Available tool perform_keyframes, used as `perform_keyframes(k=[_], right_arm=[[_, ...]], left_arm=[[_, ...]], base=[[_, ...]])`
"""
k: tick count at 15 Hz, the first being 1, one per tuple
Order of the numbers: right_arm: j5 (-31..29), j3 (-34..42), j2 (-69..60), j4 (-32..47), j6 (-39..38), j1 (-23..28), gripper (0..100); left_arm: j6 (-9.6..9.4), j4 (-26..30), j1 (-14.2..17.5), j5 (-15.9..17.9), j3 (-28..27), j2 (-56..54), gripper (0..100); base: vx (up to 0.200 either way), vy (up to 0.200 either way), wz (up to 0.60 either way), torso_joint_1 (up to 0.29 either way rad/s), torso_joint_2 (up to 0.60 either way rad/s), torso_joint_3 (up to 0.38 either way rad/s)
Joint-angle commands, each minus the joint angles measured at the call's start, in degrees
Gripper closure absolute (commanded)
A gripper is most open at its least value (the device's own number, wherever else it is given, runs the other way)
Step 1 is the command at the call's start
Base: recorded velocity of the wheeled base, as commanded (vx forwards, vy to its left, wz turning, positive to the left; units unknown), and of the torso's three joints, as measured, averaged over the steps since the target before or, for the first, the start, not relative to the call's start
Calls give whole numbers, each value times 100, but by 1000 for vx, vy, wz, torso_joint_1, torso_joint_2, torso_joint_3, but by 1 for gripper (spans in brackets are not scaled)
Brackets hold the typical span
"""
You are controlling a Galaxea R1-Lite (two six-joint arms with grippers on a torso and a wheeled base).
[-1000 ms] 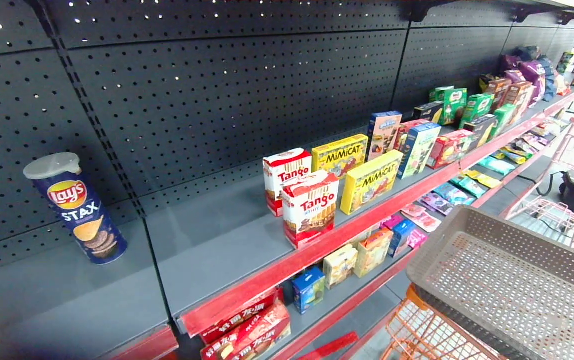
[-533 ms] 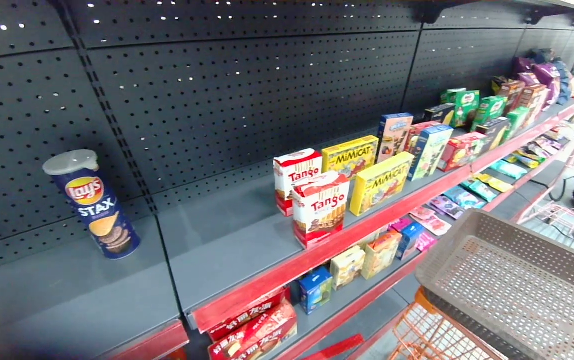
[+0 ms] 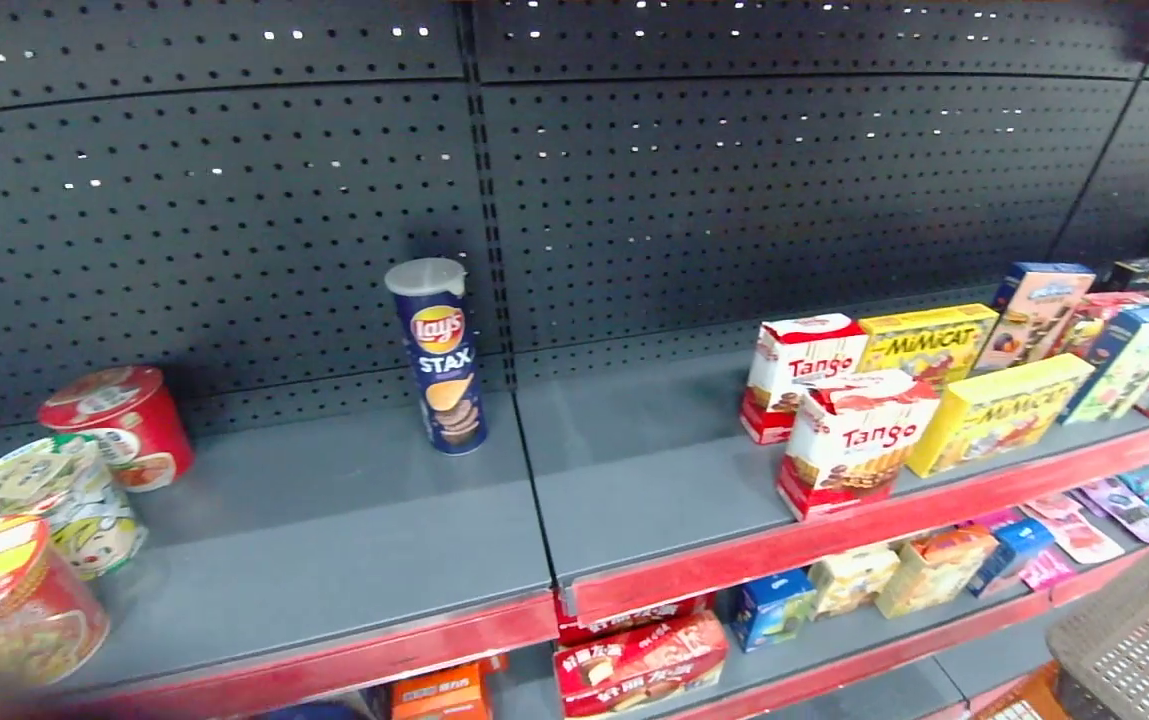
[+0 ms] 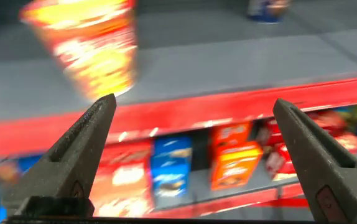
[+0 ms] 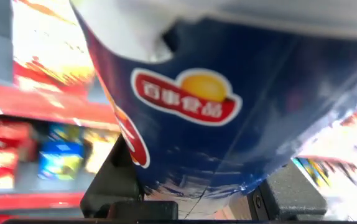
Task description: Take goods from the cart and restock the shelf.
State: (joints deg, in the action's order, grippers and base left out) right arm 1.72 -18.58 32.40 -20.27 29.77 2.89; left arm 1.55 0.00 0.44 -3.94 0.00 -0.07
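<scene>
Fingers of the right gripper [image 5: 197, 186] clamp the blue chip can [image 5: 228, 106], which fills the centre of the right wrist frame. It is likely light, stiff, smooth-walled and crushable, so a gentle mid-body hold suits it. The left gripper [image 4: 192, 102] hangs spread apart in front of the grey shelf [image 4: 228, 62].

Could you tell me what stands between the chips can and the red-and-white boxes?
Only bare shelf and its panel seam, by the head view.
</scene>
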Motion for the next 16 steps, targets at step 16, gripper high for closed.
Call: perform_keyframes(k=[16], right_arm=[[-5, 39, -50, -21, 231, -78, 100]], left_arm=[[3, 0, 0, -2, 0, 7, 0]], base=[[0, 0, 150, 1, 1, 0]])
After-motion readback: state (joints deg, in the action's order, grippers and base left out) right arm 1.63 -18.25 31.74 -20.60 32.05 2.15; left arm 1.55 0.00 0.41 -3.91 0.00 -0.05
